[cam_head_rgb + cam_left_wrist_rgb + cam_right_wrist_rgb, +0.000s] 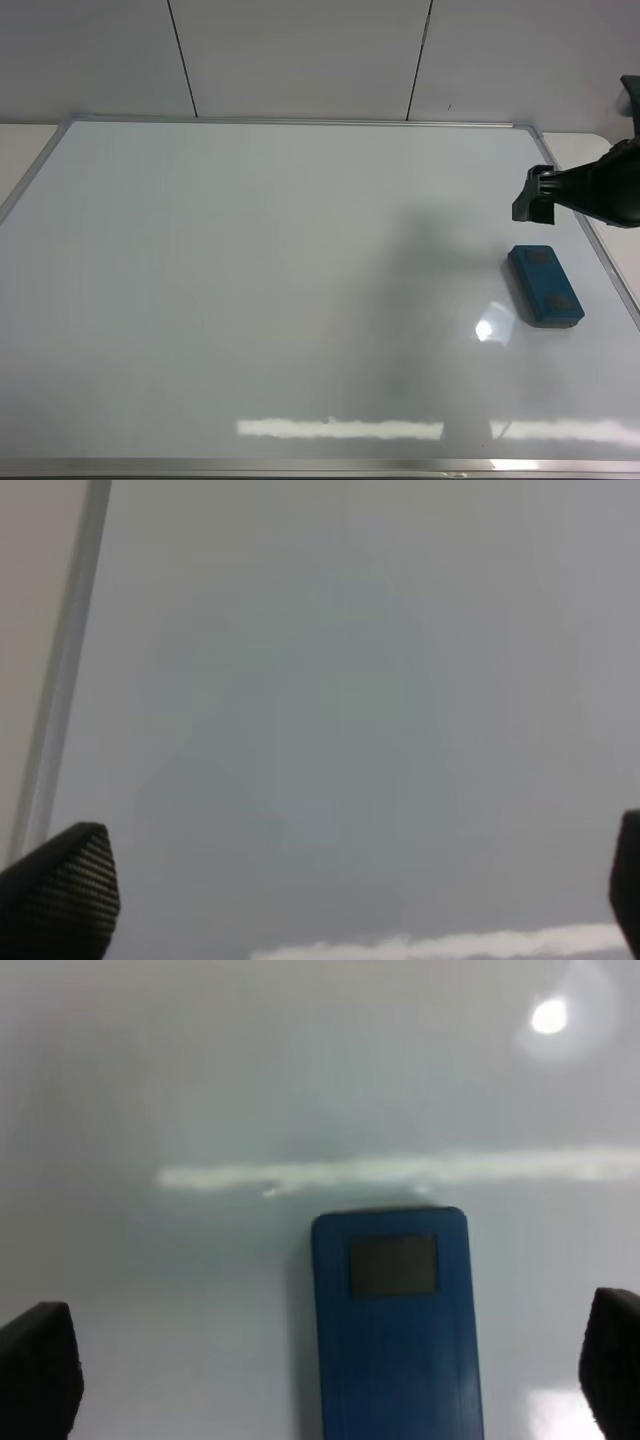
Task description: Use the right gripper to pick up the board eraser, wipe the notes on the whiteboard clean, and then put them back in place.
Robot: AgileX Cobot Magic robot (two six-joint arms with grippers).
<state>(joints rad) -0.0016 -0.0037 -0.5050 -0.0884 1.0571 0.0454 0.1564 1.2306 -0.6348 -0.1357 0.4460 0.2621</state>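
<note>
The whiteboard (250, 300) fills most of the exterior high view, glossy white with a thin silver frame. I see no red notes on it in any view. The teal-blue board eraser (545, 285) lies flat on the board near its right edge, with two darker square patches on top. It also shows in the right wrist view (395, 1325). My right gripper (535, 200) hangs above the board just behind the eraser, apart from it, open and empty. In the right wrist view its fingertips (40, 1370) stand wide on either side of the eraser. My left gripper (340, 890) is open over bare board.
The board's silver frame (60, 680) runs beside the left gripper. Pale table surface (20, 150) shows beyond the board's left and right far corners. A white panelled wall (300, 55) stands behind. Light reflections lie on the board's near part.
</note>
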